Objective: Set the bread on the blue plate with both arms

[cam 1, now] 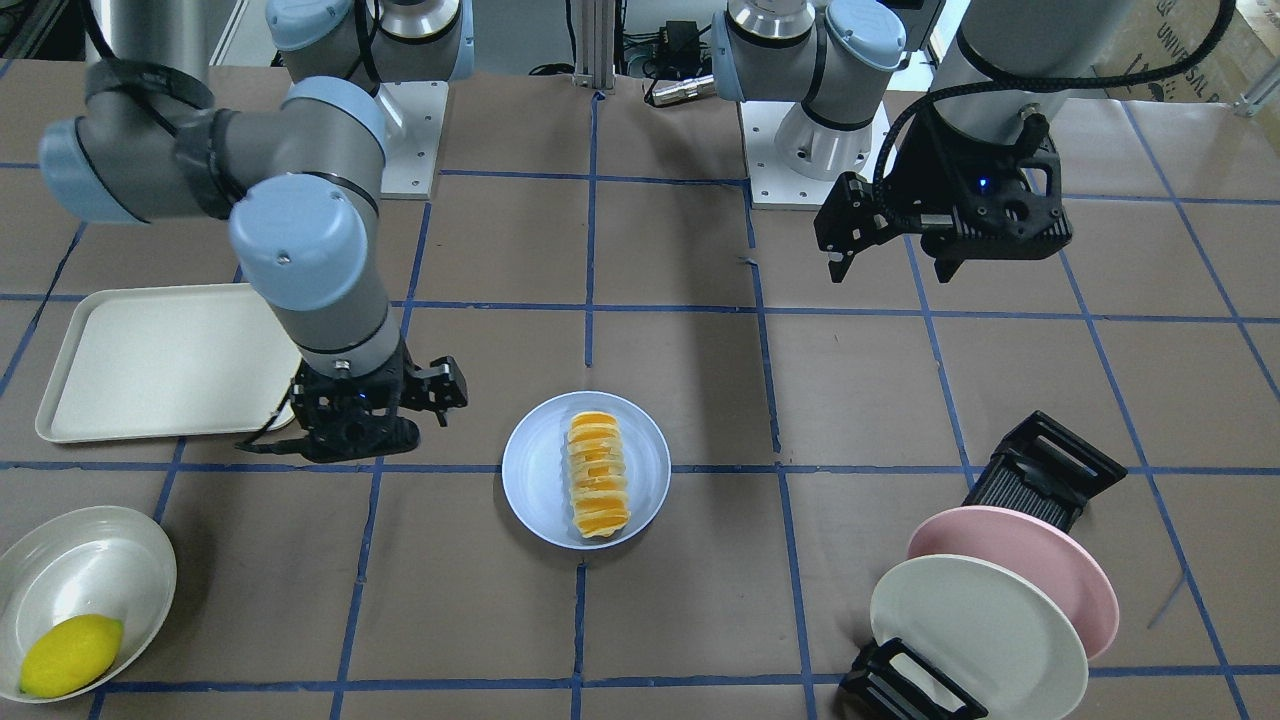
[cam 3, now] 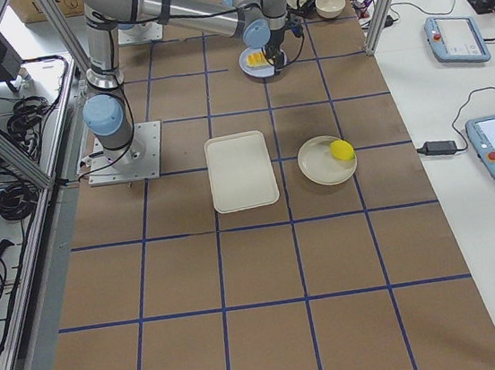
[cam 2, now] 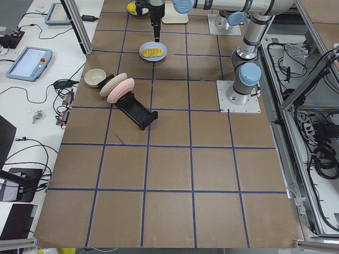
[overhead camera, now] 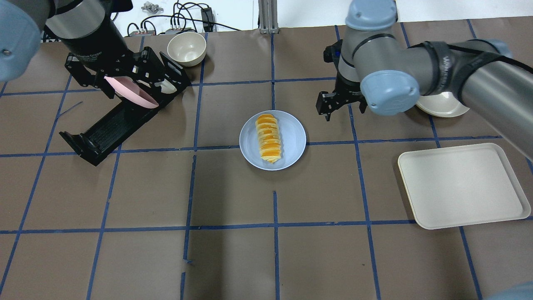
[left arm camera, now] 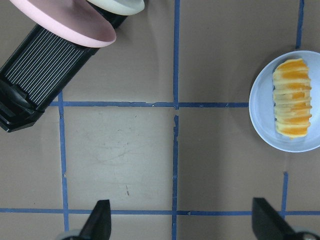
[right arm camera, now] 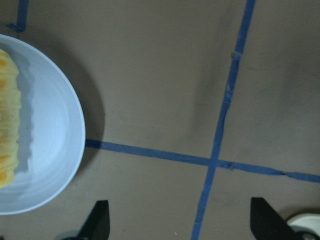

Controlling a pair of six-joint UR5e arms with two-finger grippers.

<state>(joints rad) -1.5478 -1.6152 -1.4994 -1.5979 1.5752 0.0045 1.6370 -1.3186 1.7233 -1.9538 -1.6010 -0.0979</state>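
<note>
The bread (cam 1: 597, 475) lies lengthwise in the middle of the blue plate (cam 1: 535, 470), at the centre of the table. Both also show in the overhead view: the bread (overhead camera: 268, 137) on the plate (overhead camera: 293, 137). My right gripper (cam 1: 370, 420) hangs open and empty just beside the plate, apart from it. The right wrist view shows its open fingers (right arm camera: 97, 222) and the plate's edge (right arm camera: 55, 150). My left gripper (cam 1: 893, 270) is open and empty, raised well away from the plate. The left wrist view shows the bread (left arm camera: 291, 97) at the far right.
A black dish rack (cam 1: 1045, 465) holds a pink plate (cam 1: 1040, 570) and a cream-white plate (cam 1: 975, 625). A cream tray (cam 1: 150, 360) lies behind my right arm. A lemon (cam 1: 70, 655) sits in a white bowl (cam 1: 90, 570). A small bowl (overhead camera: 186, 48) stands by the rack.
</note>
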